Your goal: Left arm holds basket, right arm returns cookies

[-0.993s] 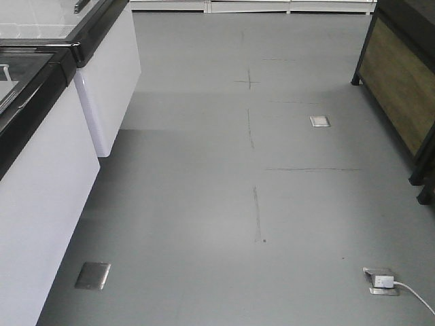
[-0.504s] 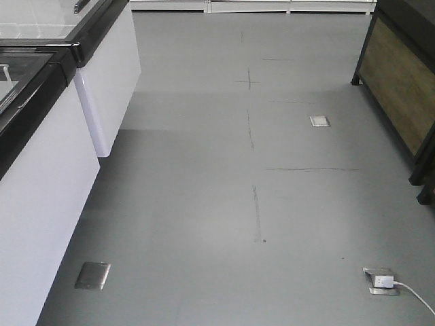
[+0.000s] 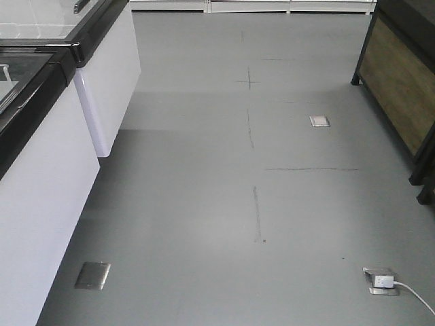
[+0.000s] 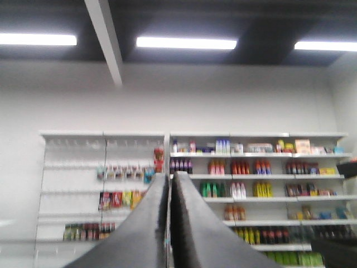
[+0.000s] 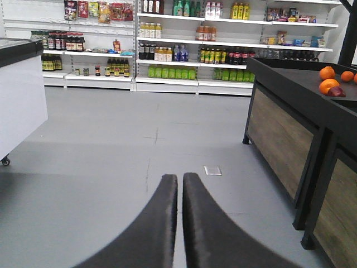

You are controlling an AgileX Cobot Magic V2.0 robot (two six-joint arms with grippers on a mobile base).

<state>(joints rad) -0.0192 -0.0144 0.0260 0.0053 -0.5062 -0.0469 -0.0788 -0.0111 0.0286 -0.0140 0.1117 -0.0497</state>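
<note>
In the front view, a white counter (image 3: 47, 190) with a black top runs along the left edge. Grey floor (image 3: 204, 204) fills the middle, with a metal plate (image 3: 92, 275) set into it near the counter. A smaller plate (image 3: 319, 121) lies farther back on the right. A socket box (image 3: 380, 280) with a white cable sits near the lower right corner. A dark stand (image 3: 401, 88) with a wood panel fills the right edge.

In the left wrist view, the left gripper (image 4: 172, 177) points up at a white wall. Its two dark fingers are pressed together with only a thin line between them and nothing in it. Behind it, wire racks (image 4: 100, 190) hang at the left and shelves (image 4: 251, 184) of coloured bottles stand at the right, under strip lights (image 4: 187, 43).

In the right wrist view, a white cabinet (image 5: 19, 95) stands at the left and stocked shelves (image 5: 184, 50) line the back wall. The right gripper (image 5: 179, 178) points level ahead, its fingers closed against each other and holding nothing. At the right, oranges (image 5: 329, 81) rest on a black display stand (image 5: 290, 111).

These views do not show where the basket and the cookies are.
</note>
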